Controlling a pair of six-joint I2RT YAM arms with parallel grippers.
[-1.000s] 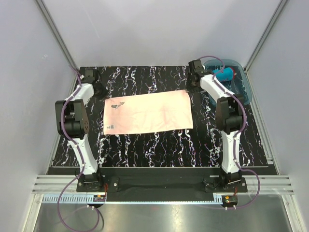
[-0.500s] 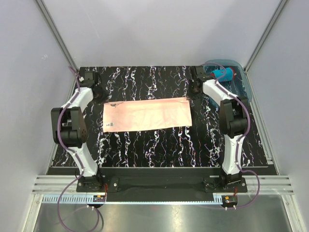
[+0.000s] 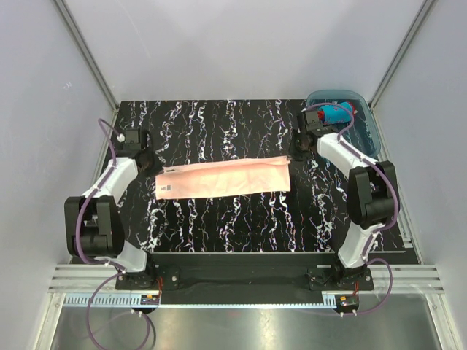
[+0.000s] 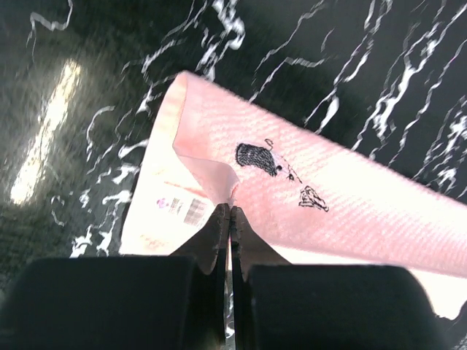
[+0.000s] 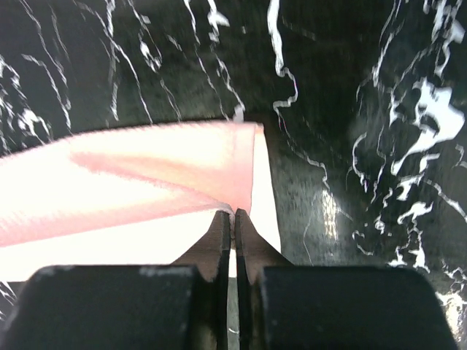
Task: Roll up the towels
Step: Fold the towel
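Across the middle of the black marbled surface (image 3: 219, 219), a pale peach-pink cloth towel (image 3: 222, 179) lies as a narrow strip.
Its long axis runs left to right between the arms; the left fingers (image 4: 211, 237) are clamped on a lifted fold at its left end, the right fingers (image 5: 215, 240) likewise at the right, each arm nearest its own end for a roll along that axis. A bright blue rolled towel (image 3: 336, 111) sits in the translucent blue plastic tray (image 3: 367, 130), far right.
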